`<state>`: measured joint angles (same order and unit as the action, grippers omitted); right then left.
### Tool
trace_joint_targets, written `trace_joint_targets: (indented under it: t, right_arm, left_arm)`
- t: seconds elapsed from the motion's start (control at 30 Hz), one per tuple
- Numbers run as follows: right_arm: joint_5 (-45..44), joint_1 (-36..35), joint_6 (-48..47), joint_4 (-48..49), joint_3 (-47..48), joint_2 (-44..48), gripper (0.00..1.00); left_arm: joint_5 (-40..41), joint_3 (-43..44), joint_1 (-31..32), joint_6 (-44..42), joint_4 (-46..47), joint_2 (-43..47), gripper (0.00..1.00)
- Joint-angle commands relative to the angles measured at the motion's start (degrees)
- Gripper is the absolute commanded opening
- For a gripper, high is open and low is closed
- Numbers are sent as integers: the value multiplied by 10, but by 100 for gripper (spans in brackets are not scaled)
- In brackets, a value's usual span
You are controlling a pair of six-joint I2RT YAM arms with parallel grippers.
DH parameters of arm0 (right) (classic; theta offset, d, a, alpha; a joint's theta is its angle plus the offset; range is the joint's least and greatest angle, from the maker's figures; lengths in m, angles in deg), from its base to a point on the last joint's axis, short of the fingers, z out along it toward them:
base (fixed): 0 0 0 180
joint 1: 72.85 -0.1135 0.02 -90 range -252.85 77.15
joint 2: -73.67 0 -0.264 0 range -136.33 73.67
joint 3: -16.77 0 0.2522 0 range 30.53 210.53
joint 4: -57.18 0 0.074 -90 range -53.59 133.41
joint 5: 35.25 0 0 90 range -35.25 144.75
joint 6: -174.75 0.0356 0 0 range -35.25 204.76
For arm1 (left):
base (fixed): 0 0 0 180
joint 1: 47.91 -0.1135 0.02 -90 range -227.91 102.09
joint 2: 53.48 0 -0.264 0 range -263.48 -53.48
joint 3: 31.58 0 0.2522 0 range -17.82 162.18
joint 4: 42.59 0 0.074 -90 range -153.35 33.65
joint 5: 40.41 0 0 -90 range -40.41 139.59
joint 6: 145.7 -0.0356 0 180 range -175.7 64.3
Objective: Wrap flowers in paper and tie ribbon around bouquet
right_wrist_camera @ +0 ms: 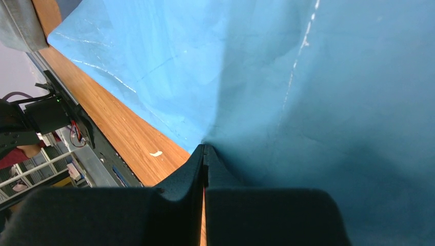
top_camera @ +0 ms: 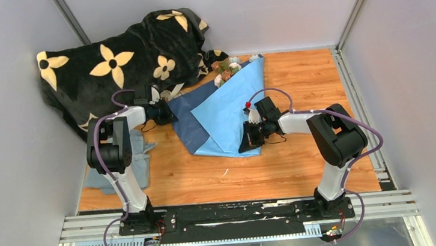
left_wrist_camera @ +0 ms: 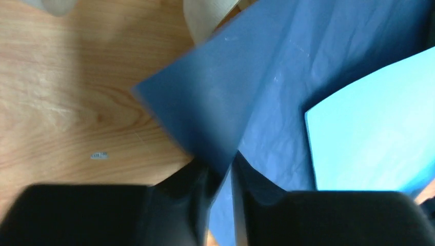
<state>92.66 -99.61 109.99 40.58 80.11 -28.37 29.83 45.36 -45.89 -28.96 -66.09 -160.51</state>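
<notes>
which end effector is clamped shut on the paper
The right end effector: its jaws are pressed together on the light-blue edge of the paper. The left end effector shows a gap between its jaws, the dark-blue corner only slotted in.

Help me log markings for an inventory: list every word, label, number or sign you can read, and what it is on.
Nothing legible.
Small white sticker on the wooden table: print too small and blurred to read.
The paper and the flowered blanket show no lettering.
</notes>
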Motion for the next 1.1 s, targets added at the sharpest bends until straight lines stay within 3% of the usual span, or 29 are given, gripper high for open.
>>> trace_joint_targets:
  t: [0.0,0.03,0.17,0.4,0.67,0.87,0.97,1.07]
  right_arm:
    - [-130,3,-45,-41,-35,-31,0]
    - [-129,4,-45,-40,-35,-32,0]
    - [-125,4,-47,-37,-38,-33,0]
    - [-109,3,-43,-18,-48,-34,0]
    - [-70,2,-16,51,-76,-4,0]
    - [-55,-5,38,135,-127,64,0]
    - [-64,-13,79,173,-163,119,0]
    - [-93,-27,96,152,-180,168,0]
  left_arm:
    - [-26,-17,2,-9,-4,1,7]
    - [-34,-17,4,-11,-4,12,0]
    - [-76,-1,34,-38,-9,88,0]
    - [-140,95,180,-62,-51,149,0]
    - [-119,304,322,-54,-73,-29,0]
    - [-68,431,353,-64,-85,-160,0]
    - [-50,452,357,-66,-74,-197,0]
    - [-37,457,362,-75,-62,-227,0]
